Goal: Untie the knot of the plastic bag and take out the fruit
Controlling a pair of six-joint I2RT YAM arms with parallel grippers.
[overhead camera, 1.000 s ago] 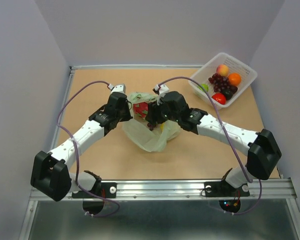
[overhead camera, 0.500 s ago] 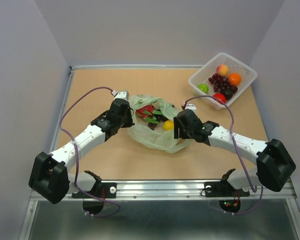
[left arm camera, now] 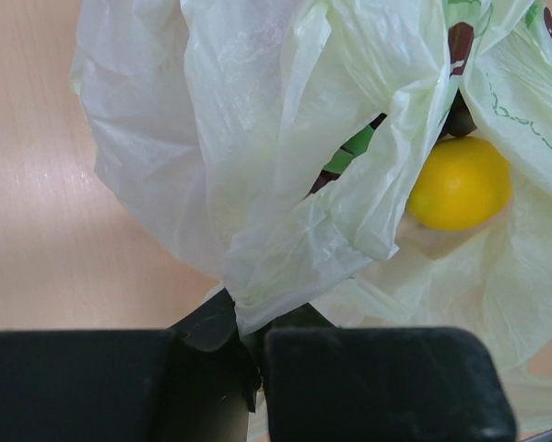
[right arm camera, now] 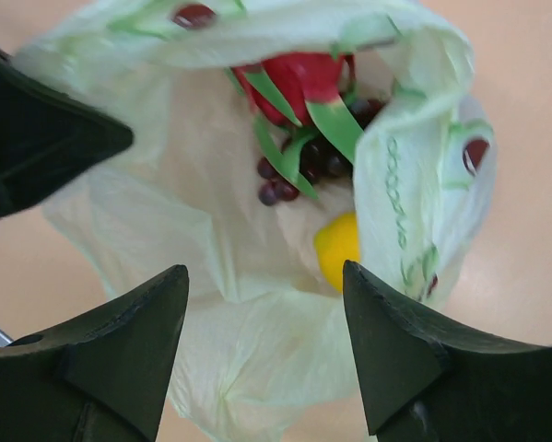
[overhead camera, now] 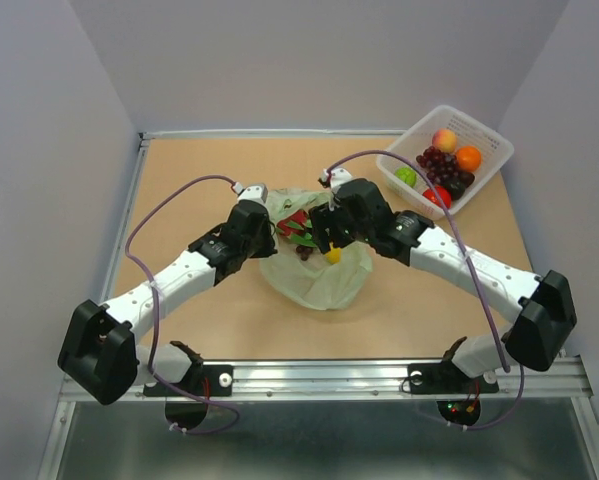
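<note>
At the centre of the table, the left gripper [left arm camera: 257, 341] is clamped on a fold of the plastic bag [overhead camera: 314, 280], pinching the thin pale green film at the bag's left rim and holding it up. The right gripper [right arm camera: 264, 276] hangs directly above the bag's mouth with its fingers spread wide and nothing between them. Beneath it the mouth gapes open; no tied knot shows in any view, so the untying step looks complete. Inside the bag lie the dragon fruit [right arm camera: 299, 78], pink-red with green scales, the dark grapes [right arm camera: 303, 166] just beside it, and the yellow fruit [right arm camera: 338, 247] nearest the right-hand wall of the film. None of the three has been lifted out, so the removal half of the task appears wholly undone. Well apart, at the far right corner, a white basket [overhead camera: 486, 181] holds other fruit. The table [overhead camera: 199, 170] is a plain tan board.
</note>
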